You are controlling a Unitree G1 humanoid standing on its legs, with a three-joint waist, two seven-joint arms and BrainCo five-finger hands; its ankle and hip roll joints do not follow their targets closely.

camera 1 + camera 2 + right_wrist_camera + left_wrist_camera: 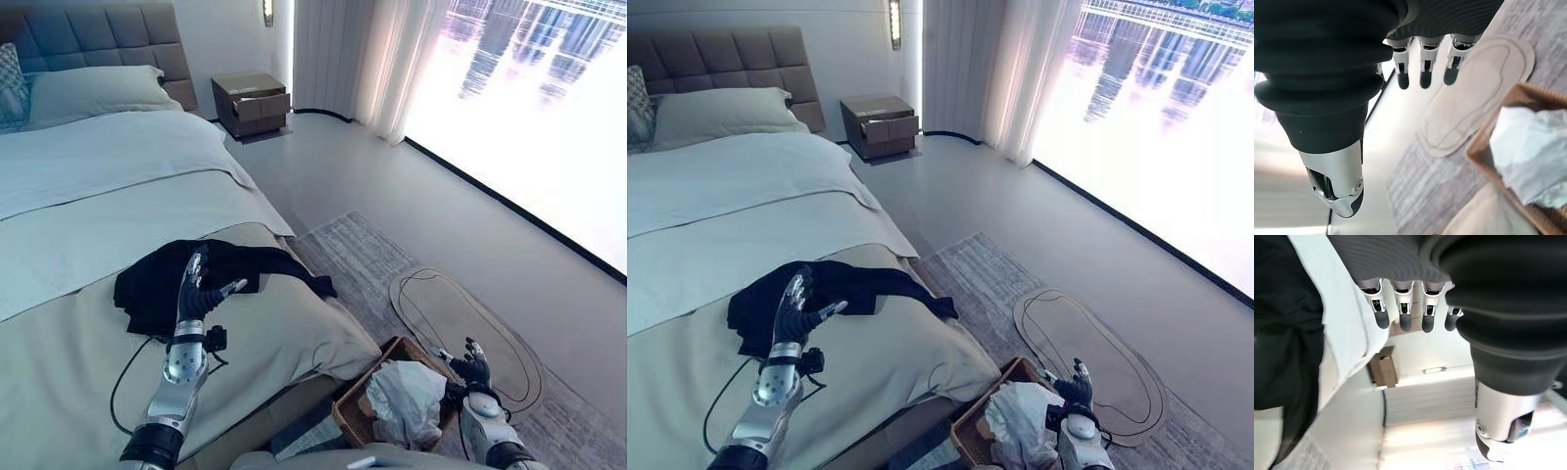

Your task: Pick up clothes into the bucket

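Observation:
A black garment (235, 269) lies crumpled on the beige bedspread near the bed's foot corner. My left hand (196, 289) is raised just above it with straight fingers (1403, 316) and holds nothing; the black cloth (1281, 333) shows beside them. On the floor by the bed's corner stands a brown wicker basket (355, 399) with white clothing (407, 397) in it. My right hand (470, 367) hovers open just to the right of the basket, fingers (1422, 73) straight, the basket rim (1528, 93) and white cloth (1533, 152) beside it.
The bed (108, 186) fills the left side, with a pillow (93, 93) and padded headboard. A wooden nightstand (253, 103) stands at the far wall. A grey rug (367, 259) and an oval beige mat (470, 323) cover the floor beside the basket. Curtains and a bright window run along the right.

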